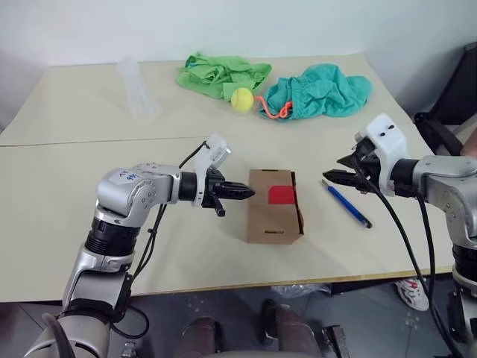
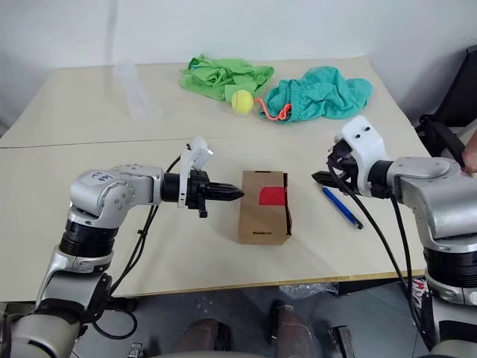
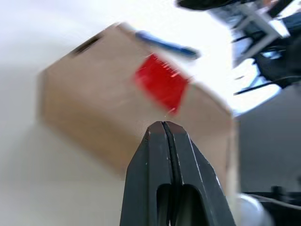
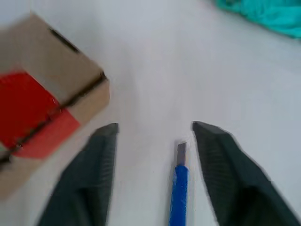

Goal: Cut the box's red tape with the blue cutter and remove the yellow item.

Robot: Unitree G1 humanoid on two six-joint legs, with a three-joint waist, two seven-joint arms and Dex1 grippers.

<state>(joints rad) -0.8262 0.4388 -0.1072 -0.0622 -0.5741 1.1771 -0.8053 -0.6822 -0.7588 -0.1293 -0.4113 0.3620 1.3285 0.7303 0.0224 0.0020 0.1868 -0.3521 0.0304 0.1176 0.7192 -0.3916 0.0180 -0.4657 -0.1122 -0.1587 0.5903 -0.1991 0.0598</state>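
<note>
blue cutter lies right of the box, long axis toward the robot; right gripper spread above its far tip, nearer. left gripper pressed together, empty.

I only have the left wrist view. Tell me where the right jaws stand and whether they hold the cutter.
Observer: The right gripper hangs open above the table; the blue cutter lies on the table below it, not held.
Operator: Say which side of the box that is.
Observer: The cutter lies apart from the box, on the robot's right of it.
Operator: Report what is at the far end of the table.
Observer: A tennis ball lies between a green cloth and a teal cloth.
</note>
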